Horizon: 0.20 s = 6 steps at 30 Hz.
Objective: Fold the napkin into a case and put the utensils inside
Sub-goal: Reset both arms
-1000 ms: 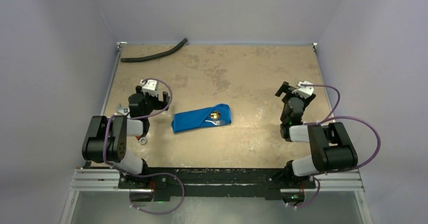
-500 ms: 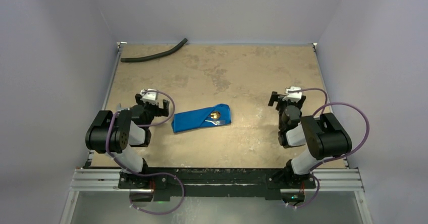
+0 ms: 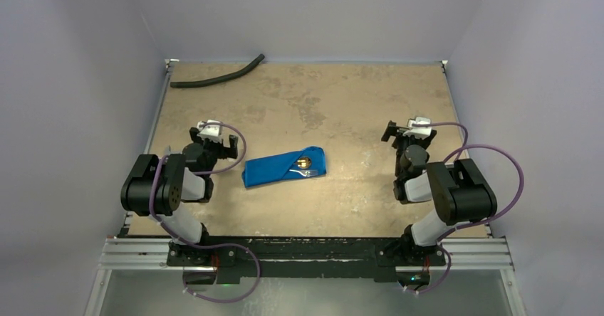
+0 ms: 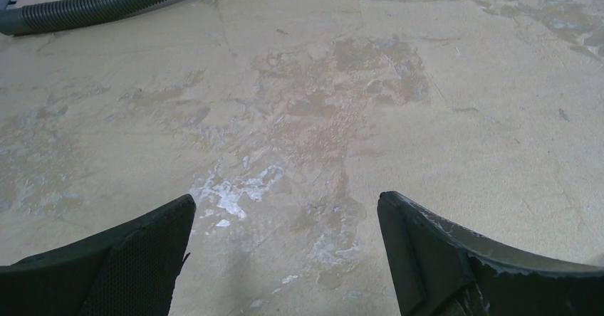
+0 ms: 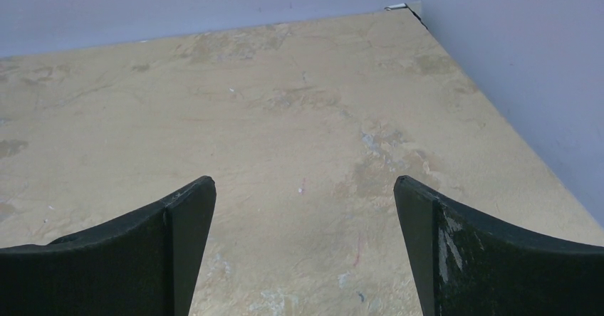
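Tabletop centre: utensils are tucked in the case; left gripper and right gripper, withdrawn to 9 and 3 o'clock, are held wide open, empty; task judged done.

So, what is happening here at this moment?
Nothing is being handled. The blue napkin lies folded into a narrow case, with the spoon and the fork showing at its right end. The left gripper and the right gripper are open and empty, one on each side, apart from it.
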{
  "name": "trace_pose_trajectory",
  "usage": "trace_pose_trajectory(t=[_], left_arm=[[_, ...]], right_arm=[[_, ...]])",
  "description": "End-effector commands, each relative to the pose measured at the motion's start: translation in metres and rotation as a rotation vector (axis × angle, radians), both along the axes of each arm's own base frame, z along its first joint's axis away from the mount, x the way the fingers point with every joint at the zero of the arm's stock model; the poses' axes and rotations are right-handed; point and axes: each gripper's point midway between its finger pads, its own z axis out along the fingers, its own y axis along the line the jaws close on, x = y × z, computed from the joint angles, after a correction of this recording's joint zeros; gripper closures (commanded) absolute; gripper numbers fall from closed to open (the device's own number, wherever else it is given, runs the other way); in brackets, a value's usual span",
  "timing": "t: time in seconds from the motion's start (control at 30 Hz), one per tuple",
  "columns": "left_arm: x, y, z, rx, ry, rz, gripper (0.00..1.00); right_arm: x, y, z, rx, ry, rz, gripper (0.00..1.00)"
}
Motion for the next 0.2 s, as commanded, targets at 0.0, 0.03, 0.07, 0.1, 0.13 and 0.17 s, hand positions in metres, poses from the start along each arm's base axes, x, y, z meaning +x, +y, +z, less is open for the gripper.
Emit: trace_pose_trajectory(t=[0.0,0.03,0.07,0.1,0.13,0.17], left_arm=[[0.0086,0.0017,0.0129,-0.012,-0.043,0.011,0.01],[0.0088,0.0019,0.0122,-0.012,-0.041,0.012,0.01],[0.0094,0.0018,0.0128,-0.012,-0.043,0.011,0.01],[0.0091,0.0016,0.0119,-0.011,-0.04,0.011,0.01],[0.0087,0.0015,0.012,-0.011,-0.04,0.011,0.01],[0.008,0.0017,0.0129,-0.012,-0.044,0.011,0.01]], right_arm=[[0.0028,-0.0004,0.025,0.01,-0.093,0.001,0.02],[0.003,-0.0004,0.0254,0.011,-0.094,0.001,0.02],[0.0029,-0.0003,0.0252,0.011,-0.093,0.001,0.02],[0.0028,-0.0006,0.0247,0.011,-0.092,0.0,0.02],[0.0029,-0.0004,0.0248,0.01,-0.092,0.001,0.02],[0.0028,-0.0004,0.0249,0.01,-0.093,0.0,0.02]])
